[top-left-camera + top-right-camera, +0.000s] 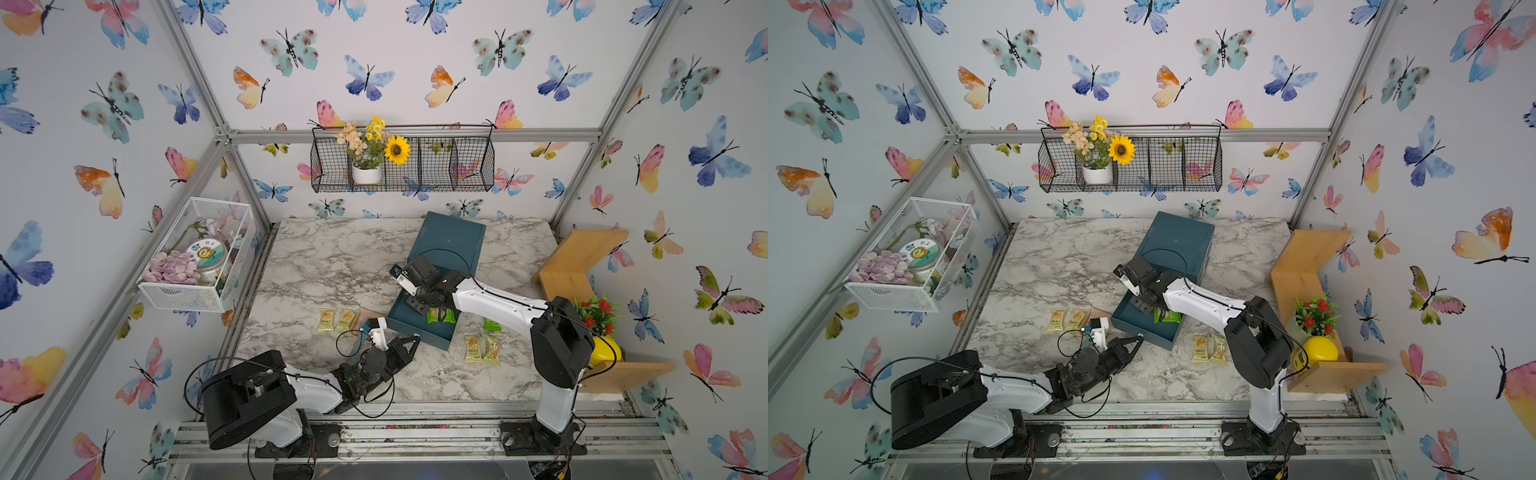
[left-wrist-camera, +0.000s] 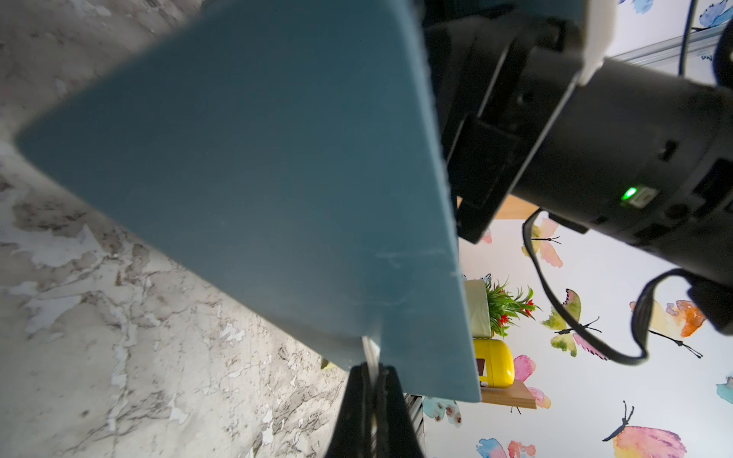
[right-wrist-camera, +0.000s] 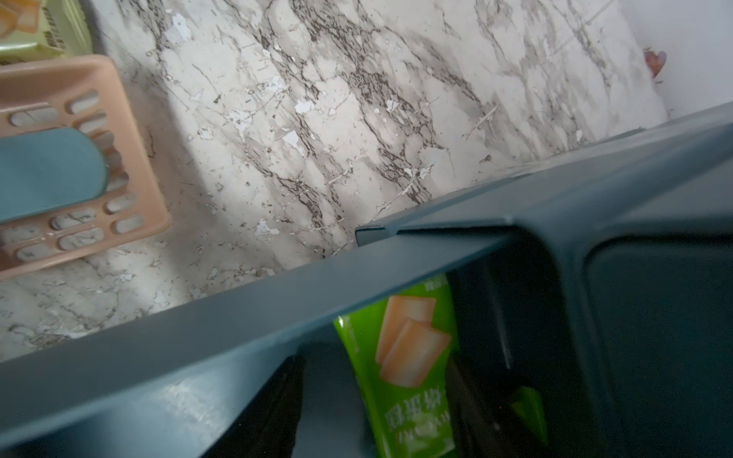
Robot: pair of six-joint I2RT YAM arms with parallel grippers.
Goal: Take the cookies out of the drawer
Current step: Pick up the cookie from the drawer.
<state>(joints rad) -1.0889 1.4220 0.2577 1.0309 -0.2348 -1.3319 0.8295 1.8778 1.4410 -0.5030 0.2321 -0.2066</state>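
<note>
"Which step is this?"

"Mid-emptying. The left gripper [image 1: 412,342] is pinched shut on the handle [image 2: 371,351] of the drawer [image 1: 419,333], apparently steadying it. Yellow cookies [image 1: 482,349] lie outside, beside the drawer's front. Inside the drawer, the right gripper [image 1: 426,308] has its jaws parted astride a green cookie packet [image 3: 412,357]."

"Next?"

"Probably close, then lift clear of the drawer's wall."

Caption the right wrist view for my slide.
Open right gripper straddling a green cookie packet inside the teal drawer.

Cookies [image 1: 442,316] in the drawer [image 1: 415,332], more flanking it
</note>
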